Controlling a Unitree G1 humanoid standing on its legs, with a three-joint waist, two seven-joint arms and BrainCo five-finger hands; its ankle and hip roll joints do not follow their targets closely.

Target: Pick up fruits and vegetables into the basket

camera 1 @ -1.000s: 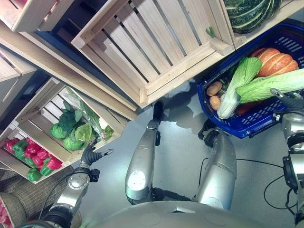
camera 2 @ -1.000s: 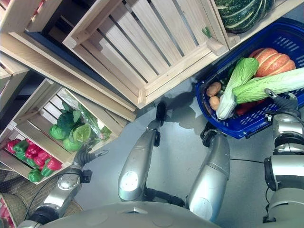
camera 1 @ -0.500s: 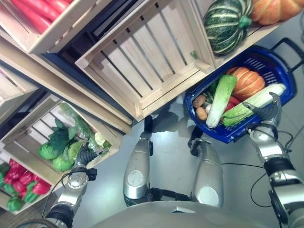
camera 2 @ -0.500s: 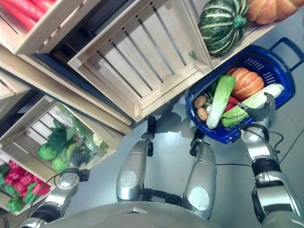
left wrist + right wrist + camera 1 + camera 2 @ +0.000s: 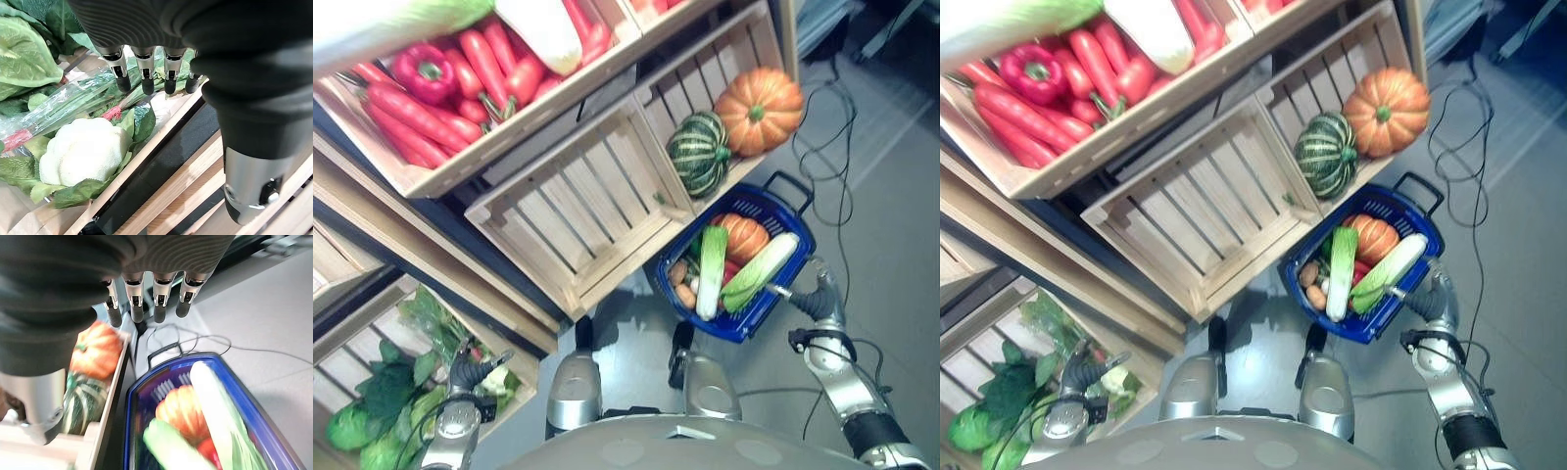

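Left hand (image 5: 146,73), fingers straight and empty, hovers above the white cauliflower (image 5: 83,149), apparently ready to pick; right hand (image 5: 146,298), likewise open, hangs over the blue plastic basket (image 5: 773,294).

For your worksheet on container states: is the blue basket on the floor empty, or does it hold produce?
It holds produce: the blue basket contains an orange pumpkin, two long leafy greens and small brown vegetables.

The left hand (image 5: 470,371) is raised at the end of its arm, fingers (image 5: 143,73) straight and relaxed. The right hand (image 5: 816,297) reaches forward, its fingers (image 5: 159,301) also straight, holding nothing.
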